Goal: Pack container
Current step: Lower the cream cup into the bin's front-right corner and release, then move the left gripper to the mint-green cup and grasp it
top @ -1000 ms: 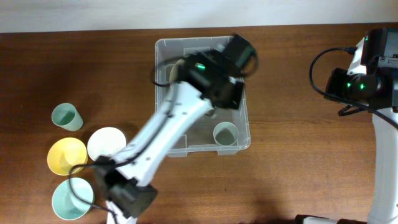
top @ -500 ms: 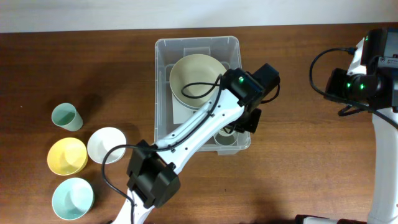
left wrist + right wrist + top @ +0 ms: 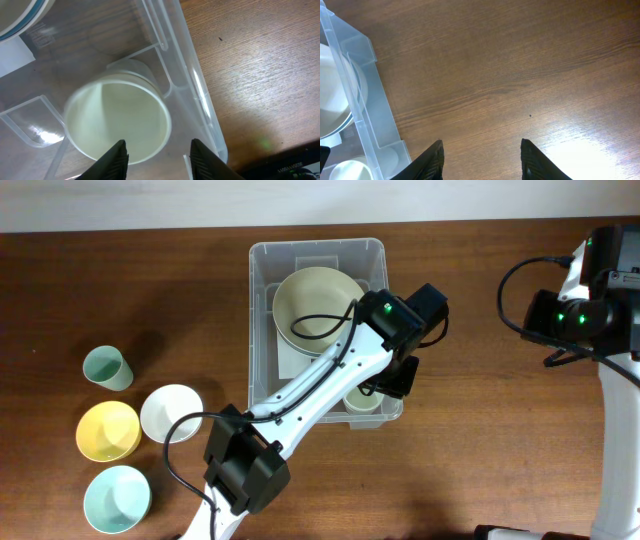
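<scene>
- The clear container (image 3: 262, 330), with rounded corners and a rimmed edge, sits mid-table toward the far side, holding a stack of bowls and 2 nested cups.
- Left gripper (image 3: 159, 145): jaws spread, empty, above the cups.
- Right gripper (image 3: 481, 150): jaws spread, empty, right of the container.

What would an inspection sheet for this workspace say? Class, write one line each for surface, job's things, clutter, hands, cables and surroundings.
Surface: wooden table, glare patch in the wrist views.
Job's things: clear container holds stacked bowls and two nested pale cups; teal cup, white bowl, yellow bowl and teal bowl wait outside at left.
Clutter: nothing seen.
Hands: left hand open, empty, above the pale cups; right hand open, empty, over the table beside the container.
Cables: black cable loops across the stacked bowls; another black loop on the right arm.
Surroundings: pale strip beyond the table's far edge.
</scene>
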